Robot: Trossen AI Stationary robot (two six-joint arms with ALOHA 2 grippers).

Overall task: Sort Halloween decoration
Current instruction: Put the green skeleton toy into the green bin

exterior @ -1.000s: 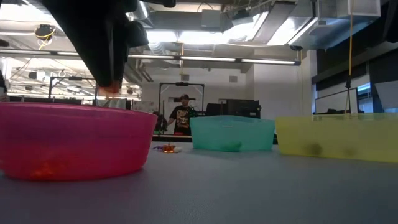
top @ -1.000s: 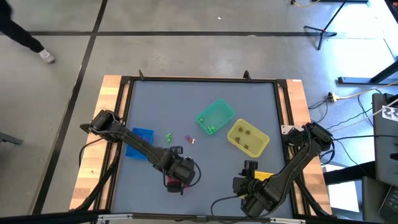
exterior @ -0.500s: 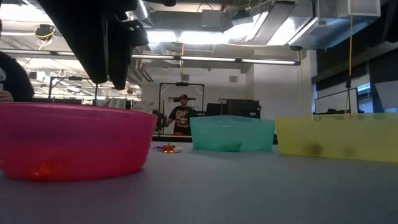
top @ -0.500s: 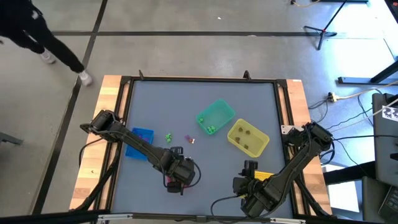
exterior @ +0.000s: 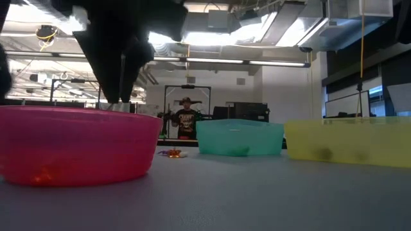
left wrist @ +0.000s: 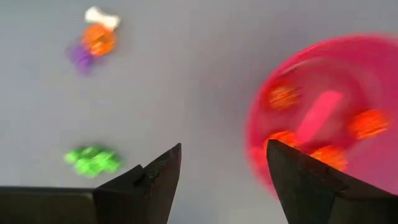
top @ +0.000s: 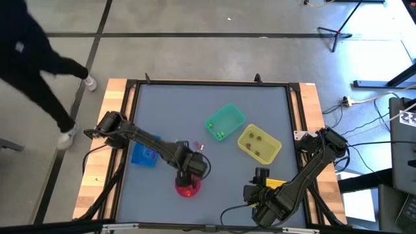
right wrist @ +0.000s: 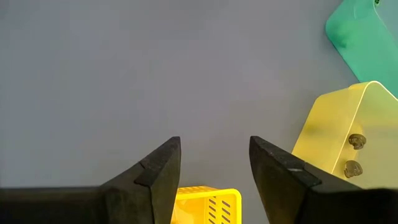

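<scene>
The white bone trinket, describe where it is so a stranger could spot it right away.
On the grey table, look between the blue bin and the green bin, at the loose trinkets. The bone lies against an orange trinket beside a purple one; it is the only white, bone-shaped piece.

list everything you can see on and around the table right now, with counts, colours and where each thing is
Pink bowl: one, near edge, orange trinkets inside.
Green bin: one, teal green, centre, green trinkets inside.
Yellow bin: one, right of the green bin, dark trinkets inside.
Blue bin: one, left side.
Yellow basket: one, near edge, right.
Loose trinkets: white, orange, purple cluster, mid-table.
Green trinkets: one loose clump.
Person: dark clothes, beyond the left corner.
Left end effector: open, above the rim of the bowl.
Right end effector: open, near edge.
</scene>
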